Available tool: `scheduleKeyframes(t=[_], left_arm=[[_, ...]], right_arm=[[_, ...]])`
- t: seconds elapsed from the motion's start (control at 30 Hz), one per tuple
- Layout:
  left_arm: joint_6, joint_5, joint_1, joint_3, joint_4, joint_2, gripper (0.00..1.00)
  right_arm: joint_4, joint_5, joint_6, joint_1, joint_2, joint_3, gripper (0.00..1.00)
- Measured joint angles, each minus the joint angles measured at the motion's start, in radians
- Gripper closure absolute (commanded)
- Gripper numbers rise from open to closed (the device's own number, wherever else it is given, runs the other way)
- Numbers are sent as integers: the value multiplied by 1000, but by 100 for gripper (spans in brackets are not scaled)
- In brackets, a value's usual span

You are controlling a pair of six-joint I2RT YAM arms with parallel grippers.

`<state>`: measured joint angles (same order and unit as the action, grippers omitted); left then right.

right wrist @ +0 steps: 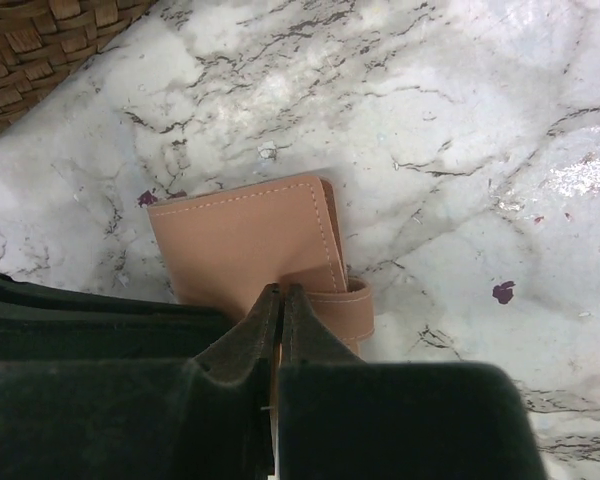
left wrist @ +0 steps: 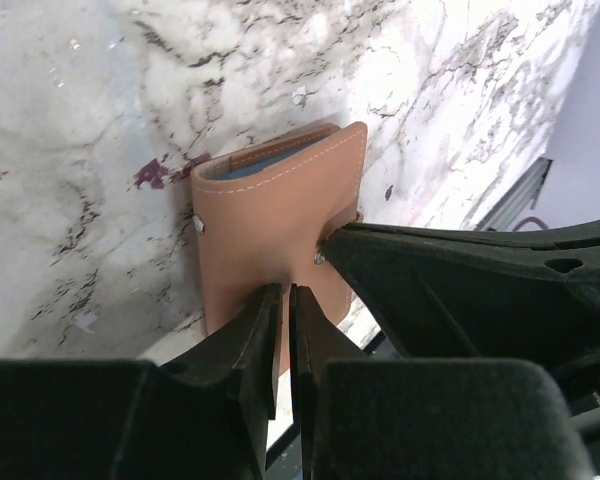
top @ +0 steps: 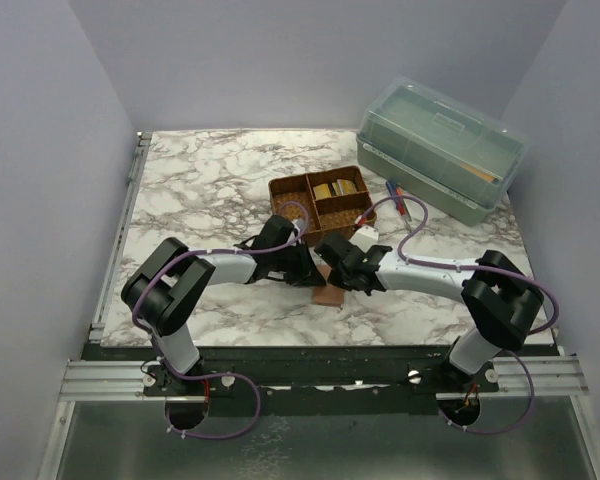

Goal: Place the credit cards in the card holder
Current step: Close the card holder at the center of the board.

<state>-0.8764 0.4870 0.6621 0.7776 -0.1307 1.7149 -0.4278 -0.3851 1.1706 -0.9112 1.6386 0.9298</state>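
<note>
A small tan-brown leather-like folding card holder (right wrist: 242, 235) lies folded shut and flat on the marble table (right wrist: 460, 120), mid-frame in both wrist views, lower centre overhead. White stitching runs along its edges, its snap tab (right wrist: 345, 305) wraps one side, and bluish-grey pockets show at the open edge.

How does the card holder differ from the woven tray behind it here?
The card holder is smooth tan leather-like with stitching; the woven tray is darker brown wicker. The card holder lies flat and folded shut; the tray is open-topped and split into compartments. The card holder is also much smaller than the tray. Both are brownish and rest on the marble table.
</note>
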Motion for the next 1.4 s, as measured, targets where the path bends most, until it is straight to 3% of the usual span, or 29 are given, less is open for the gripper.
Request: scheduleKeyframes(t=[0.47,0.7,0.97,1.4], left_arm=[[-116,65,-48,-99,-228,14,91],[-147,59,-69,-132,-272,1,84],[-204,11,-117,-223,-226,-113,85],[-176,-8,-124,-159,-87,-118,83]], right_arm=[[-70,-245,71,-110,113,92,100],[-73,-355,113,-165,129,80,100],[-35,-429,124,-200,144,54,100],[-51,-599,123,-278,213,71,100]])
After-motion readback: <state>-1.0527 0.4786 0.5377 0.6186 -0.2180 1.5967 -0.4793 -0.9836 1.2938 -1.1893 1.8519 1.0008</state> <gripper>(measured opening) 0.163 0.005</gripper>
